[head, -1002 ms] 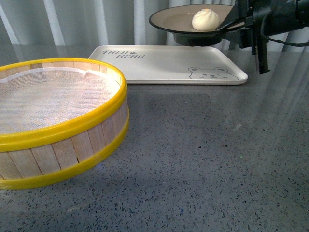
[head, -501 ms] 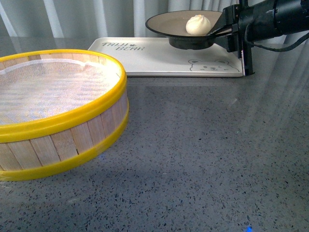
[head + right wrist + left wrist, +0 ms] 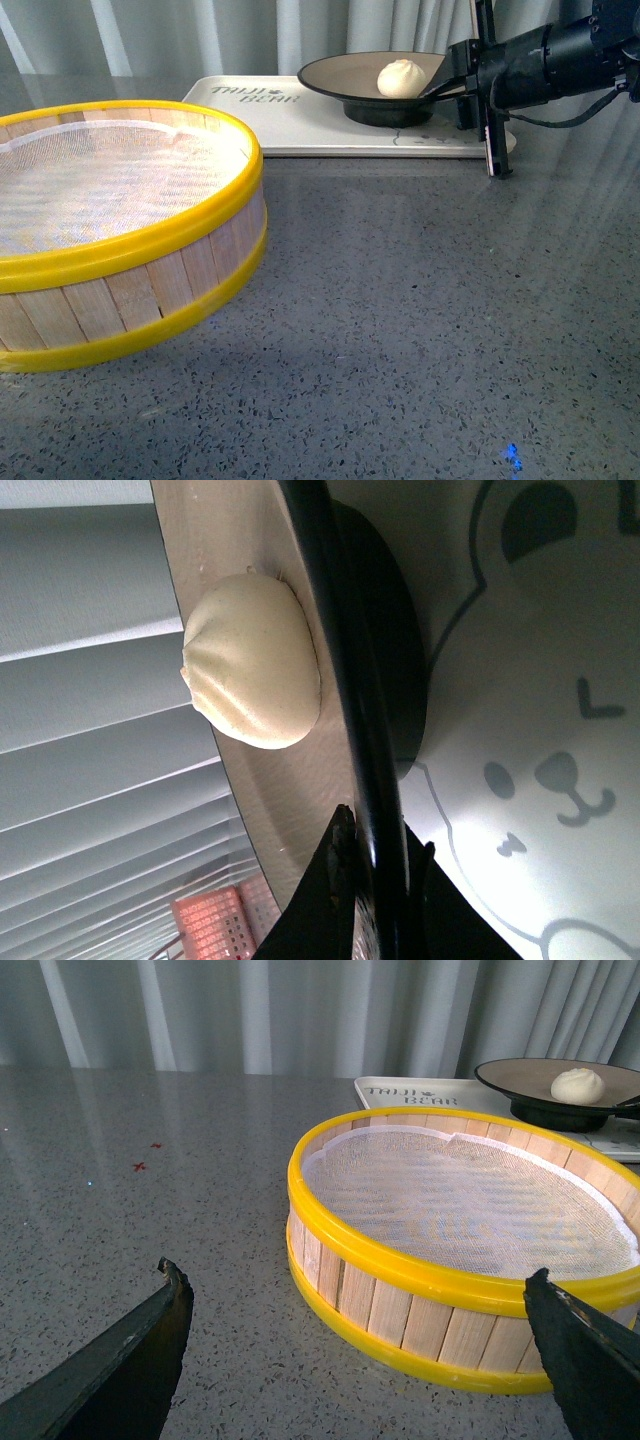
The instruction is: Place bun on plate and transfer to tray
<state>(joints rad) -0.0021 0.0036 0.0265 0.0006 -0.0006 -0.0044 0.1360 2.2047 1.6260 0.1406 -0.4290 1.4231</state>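
The white bun [image 3: 401, 78] sits in the grey-brown, black-rimmed plate [image 3: 330, 72]. My right gripper [image 3: 450, 80] is shut on the plate's right rim. The plate's black foot is down at the cream tray [image 3: 290, 120], over its right half; I cannot tell whether it touches. In the right wrist view the bun [image 3: 255, 660] lies inside the plate [image 3: 340, 680], my right gripper [image 3: 375, 850] pinches the rim, and the tray's bear drawing [image 3: 520, 730] lies just beneath. My left gripper [image 3: 355, 1272] is open and empty, well short of the tray.
A large wooden steamer basket [image 3: 130, 230] with yellow rims and a white cloth liner stands at the near left on the speckled grey table [image 3: 420, 330]. In the left wrist view the basket [image 3: 450, 1190] fills the space just ahead of the open fingers. Curtains hang behind the tray.
My right gripper has come down and slightly left with the plate and bun, from above the tray to the tray's surface level. The basket stays in place.
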